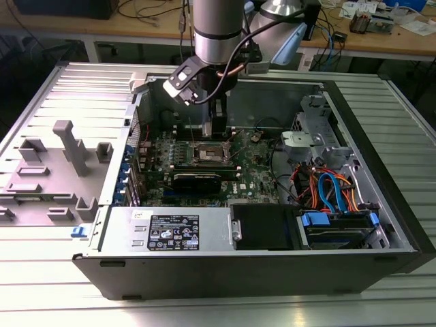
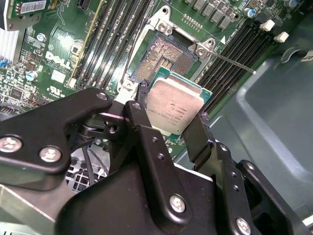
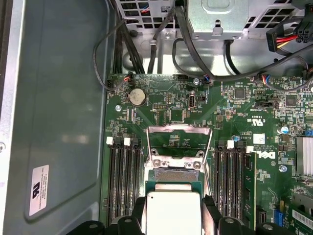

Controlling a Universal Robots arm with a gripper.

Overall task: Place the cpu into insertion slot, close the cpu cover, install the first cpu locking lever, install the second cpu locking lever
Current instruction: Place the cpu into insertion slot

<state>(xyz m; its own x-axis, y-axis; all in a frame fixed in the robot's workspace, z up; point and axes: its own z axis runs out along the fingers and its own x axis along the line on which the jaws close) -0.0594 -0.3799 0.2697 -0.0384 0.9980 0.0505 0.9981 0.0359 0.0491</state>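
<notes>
The cpu [image 2: 173, 110], a flat square chip with a brushed silver-grey metal top and a green rim, is clamped at two opposite edges between the matte black fingers [image 2: 146, 137] of the gripper [image 2: 171, 111], which is drawn narrow around it. The chip is held close over the insertion slot [image 2: 164, 54], a square bed of fine dull contacts left uncovered; whether they touch cannot be told. In the first wrist view the cpu cover [image 3: 180, 129], a thin silver frame, is seen raised open. A slim wire lever [image 2: 234, 62] is seen jutting beside the socket. In the exterior view the gripper [image 1: 216, 129] is seen at the upper middle of the frame, inside the open metal case [image 1: 238, 276], above the green motherboard [image 1: 259, 174]
</notes>
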